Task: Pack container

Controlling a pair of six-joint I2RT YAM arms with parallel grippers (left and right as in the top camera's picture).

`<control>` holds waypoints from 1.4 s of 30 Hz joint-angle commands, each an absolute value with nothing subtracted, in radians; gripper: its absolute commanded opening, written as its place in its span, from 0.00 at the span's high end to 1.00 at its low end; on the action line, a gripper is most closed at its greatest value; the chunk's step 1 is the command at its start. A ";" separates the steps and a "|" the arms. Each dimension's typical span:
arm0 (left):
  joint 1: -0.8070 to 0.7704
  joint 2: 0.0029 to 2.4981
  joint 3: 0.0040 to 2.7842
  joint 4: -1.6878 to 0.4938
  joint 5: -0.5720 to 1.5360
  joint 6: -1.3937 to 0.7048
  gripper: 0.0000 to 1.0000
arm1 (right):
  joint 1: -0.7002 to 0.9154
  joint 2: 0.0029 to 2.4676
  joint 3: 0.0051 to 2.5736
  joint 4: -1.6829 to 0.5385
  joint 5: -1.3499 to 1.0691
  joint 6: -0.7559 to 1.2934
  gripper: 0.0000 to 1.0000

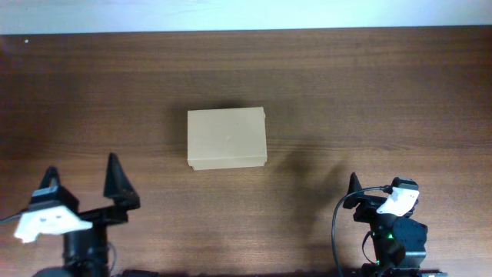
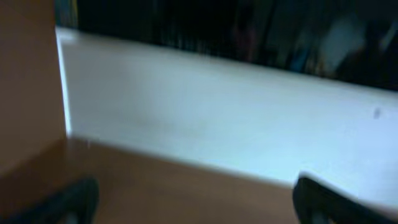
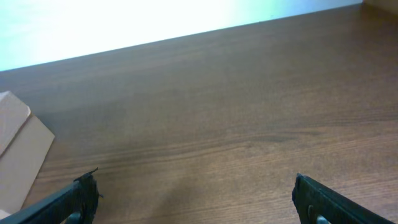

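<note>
The container [image 1: 226, 138] is a plain tan cardboard box lying in the middle of the dark wooden table [image 1: 369, 92], with its lid down. One corner of it shows at the left edge of the right wrist view [image 3: 15, 155]. My left gripper [image 1: 83, 178] is open and empty near the front left edge, well short of the box; its fingers are spread wide in the left wrist view [image 2: 196, 208]. My right gripper [image 1: 377, 188] is open and empty at the front right, its fingers wide apart over bare wood [image 3: 199, 205].
A white wall or strip [image 1: 246, 14] runs along the table's far edge. The left wrist view is blurred, with an orange-brown surface [image 2: 28, 81] at its left side that I cannot identify.
</note>
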State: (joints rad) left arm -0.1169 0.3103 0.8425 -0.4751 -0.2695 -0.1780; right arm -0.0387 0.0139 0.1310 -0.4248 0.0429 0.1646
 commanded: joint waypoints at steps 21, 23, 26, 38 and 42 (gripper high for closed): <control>-0.069 0.005 0.154 -0.105 -0.278 -0.179 0.00 | -0.046 0.002 0.123 -0.422 0.037 0.174 0.01; -0.069 0.005 0.143 -0.105 -0.278 -0.179 0.00 | -0.046 0.002 0.123 -0.422 0.037 0.174 0.01; -0.069 0.005 0.123 -0.105 -0.278 -0.179 0.00 | -0.046 0.002 0.123 -0.422 0.037 0.174 0.01; -0.069 0.005 0.057 -0.104 -0.278 -0.179 0.00 | -0.046 0.002 0.123 -0.422 0.037 0.174 0.01; -0.069 0.005 0.030 -0.104 -0.278 -0.179 0.00 | -0.046 0.002 0.123 -0.422 0.037 0.174 0.01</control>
